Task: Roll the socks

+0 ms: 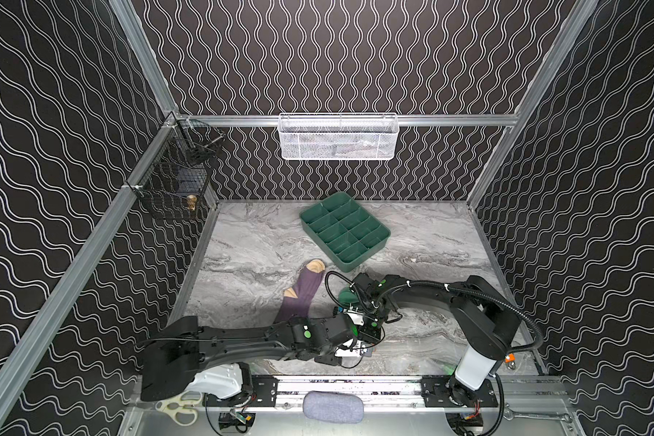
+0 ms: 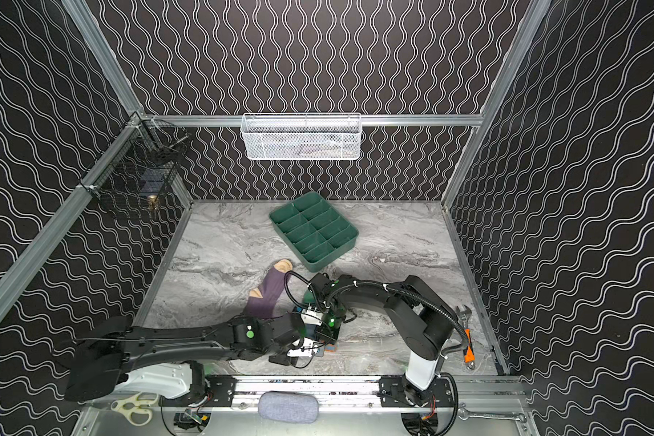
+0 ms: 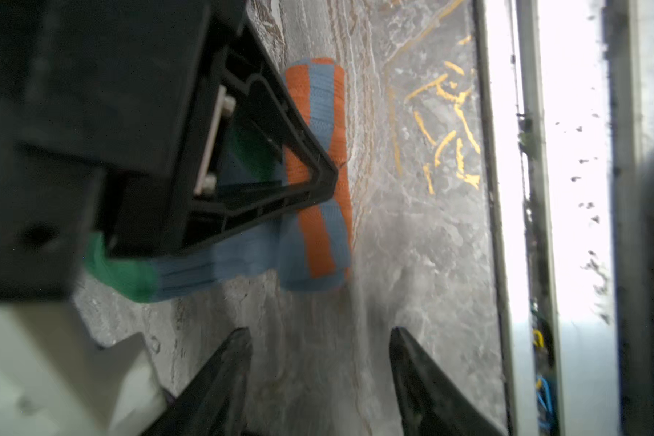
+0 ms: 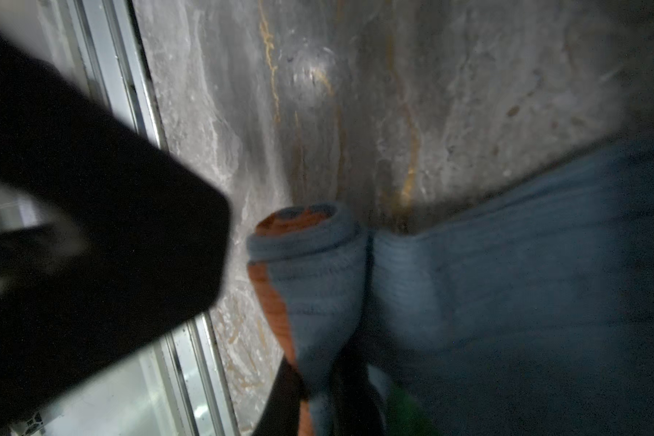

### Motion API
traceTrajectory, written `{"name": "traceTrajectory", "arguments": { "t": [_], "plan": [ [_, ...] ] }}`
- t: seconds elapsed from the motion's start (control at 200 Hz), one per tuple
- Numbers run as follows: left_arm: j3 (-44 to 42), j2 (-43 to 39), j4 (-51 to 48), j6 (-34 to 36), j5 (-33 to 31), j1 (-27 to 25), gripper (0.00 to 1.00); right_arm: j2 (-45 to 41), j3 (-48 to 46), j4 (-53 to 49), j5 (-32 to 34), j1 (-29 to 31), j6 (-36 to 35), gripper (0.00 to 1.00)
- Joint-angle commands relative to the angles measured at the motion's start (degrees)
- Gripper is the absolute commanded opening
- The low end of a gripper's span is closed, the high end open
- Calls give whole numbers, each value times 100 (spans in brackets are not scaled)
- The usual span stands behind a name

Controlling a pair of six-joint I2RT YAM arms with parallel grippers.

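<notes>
The purple sock (image 1: 302, 296) (image 2: 267, 292) with tan toe and heel lies flat on the marble table, left of both grippers. The light blue sock (image 3: 320, 241) (image 4: 310, 271) is partly rolled from its orange-striped cuff. Its green toe (image 1: 347, 297) (image 2: 307, 299) shows under the right arm. My right gripper (image 4: 318, 400) (image 1: 370, 334) is shut on the middle of the roll, pinching it against the table. My left gripper (image 3: 320, 339) (image 1: 361, 349) stands open a little short of the roll's end, with only bare table between its fingers (image 3: 238, 362).
A green divided tray (image 1: 384, 234) sits behind the socks. A white mesh basket (image 1: 337, 137) hangs on the back rail and a black wire basket (image 1: 174, 177) on the left one. Scissors (image 1: 178, 409), a grey pad (image 1: 333, 407) and a wrench (image 2: 467, 339) lie near the front rail.
</notes>
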Motion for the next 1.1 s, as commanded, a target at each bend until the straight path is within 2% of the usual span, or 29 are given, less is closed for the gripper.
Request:
{"name": "traceTrajectory", "arguments": {
  "t": [0.0, 0.18, 0.36, 0.505, 0.646, 0.711, 0.906, 1.011, 1.096],
  "plan": [
    [-100, 290, 1056, -569, 72, -6, 62, 289, -160, 957, 1653, -40, -171, 0],
    [-96, 804, 1281, -672, 14, -59, 57, 312, -169, 937, 1558, -100, -212, 0],
    [153, 1279, 1269, -664, 86, -68, 47, 307, -152, 925, 1501, -160, -220, 1],
    [423, 1698, 1018, -561, 53, -68, 30, 258, -164, 889, 1465, -206, -215, 1],
    [437, 1745, 842, -523, -14, -68, 8, 26, -323, 955, 1499, -290, -119, 3],
    [428, 1727, 738, -499, 30, -68, 0, -126, -413, 1048, 1517, -320, -13, 11],
    [367, 1653, 499, -356, 330, -68, 0, -993, -814, 1447, 1700, -349, 484, 33],
    [390, 1620, 401, -283, 497, -60, 0, -1989, -1128, 1831, 1931, -355, 865, 44],
    [468, 1635, 238, -185, 734, -29, 0, -2915, -1388, 2142, 2337, -370, 1180, 49]
  ]
}}
